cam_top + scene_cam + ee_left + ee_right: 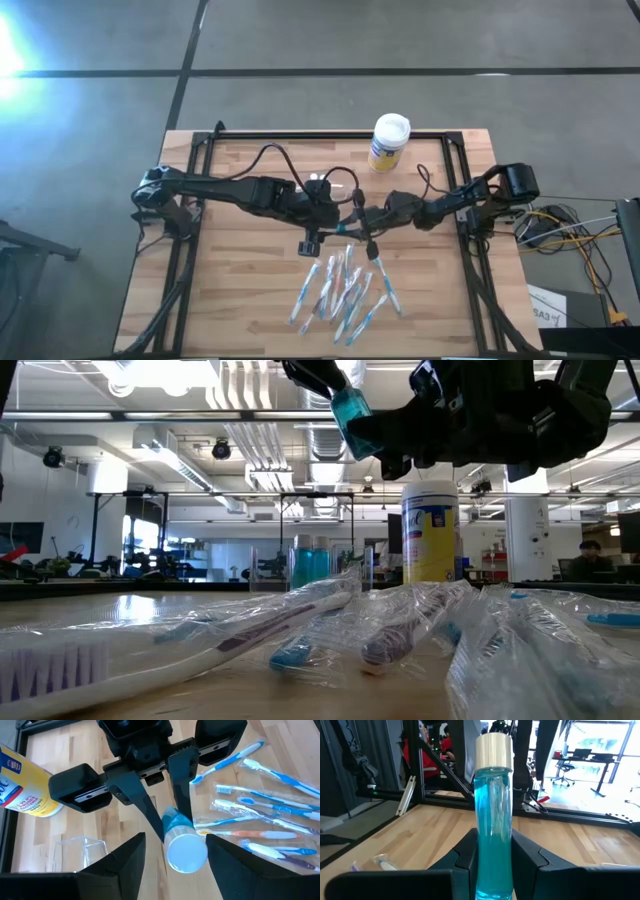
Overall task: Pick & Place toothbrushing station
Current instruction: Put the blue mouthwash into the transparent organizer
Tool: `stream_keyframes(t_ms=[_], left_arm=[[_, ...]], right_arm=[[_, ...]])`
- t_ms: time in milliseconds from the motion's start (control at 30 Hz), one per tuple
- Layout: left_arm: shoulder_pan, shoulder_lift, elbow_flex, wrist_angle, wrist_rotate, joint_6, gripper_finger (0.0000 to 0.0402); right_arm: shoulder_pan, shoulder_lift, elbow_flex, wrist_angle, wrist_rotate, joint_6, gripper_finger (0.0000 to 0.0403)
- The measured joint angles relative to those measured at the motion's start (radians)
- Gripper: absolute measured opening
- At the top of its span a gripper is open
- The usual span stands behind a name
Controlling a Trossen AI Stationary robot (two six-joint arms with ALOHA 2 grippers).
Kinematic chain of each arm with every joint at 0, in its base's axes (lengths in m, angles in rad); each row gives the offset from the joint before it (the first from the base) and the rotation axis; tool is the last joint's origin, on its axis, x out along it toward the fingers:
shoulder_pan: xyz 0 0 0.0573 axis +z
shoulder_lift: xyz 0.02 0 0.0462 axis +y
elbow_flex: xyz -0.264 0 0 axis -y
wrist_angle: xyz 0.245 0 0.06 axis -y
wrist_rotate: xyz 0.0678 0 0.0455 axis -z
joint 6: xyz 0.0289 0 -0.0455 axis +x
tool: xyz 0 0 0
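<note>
- The toothbrushing station (268,568) is seen in the middle of the low view, standing upright on the bench (120,610) just left of the yellow-and-blue canister (430,535); neither hand touches it.
- It lies below and beyond both hands, which meet above the bench's middle in the high view; its long axis is horizontal, mouth up. Which hand is nearer cannot be told.
- The right hand (495,845) is clenched on a blue-filled, white-capped bottle (492,820), held tilted at the upper middle of the low view.
- The left hand (175,837) is released, its fingers (125,865) spread either side of the bottle's cap without contact; being free, it is judged the one better placed for the station.
- The station is colourless and see-through, thin-walled and wider than the canister; a blue tint is seen through it, its source unclear.
- Wrapped toothbrushes (300,620) lie in the foreground.
</note>
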Motion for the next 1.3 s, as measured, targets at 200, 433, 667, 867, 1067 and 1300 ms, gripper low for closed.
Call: stream_keyframes(t_ms=[200, 433, 667, 867, 1067, 1300], left_arm=[[0.0, 0.0, -0.001, 0.0, -0.024, -0.016, 0.0189], [0.0, 0.0, -0.003, -0.004, -0.024, -0.013, 0.0127], [0.0, 0.011, -0.004, -0.011, -0.029, 0.027, 0.0097], [0.001, 0.012, -0.006, -0.017, -0.039, 0.044, 0.0097], [0.001, 0.011, 0.001, -0.022, -0.054, 0.043, 0.0097], [0.001, 0.008, -0.002, -0.028, -0.051, 0.032, 0.0097]], right_arm=[[-0.001, 0.0, 0.0, -0.007, 0.0, -0.002, 0.0073], [-0.003, 0.0, 0.0, -0.007, 0.003, -0.002, 0.0073], [-0.003, 0.002, 0.005, -0.027, 0.005, -0.006, 0.0073], [-0.004, 0.002, 0.006, -0.053, 0.046, -0.009, 0.0078], [-0.003, 0.0, 0.008, -0.083, 0.117, -0.001, 0.0136], [-0.004, 0.0, 0.007, -0.086, 0.141, 0.0, 0.0199]])
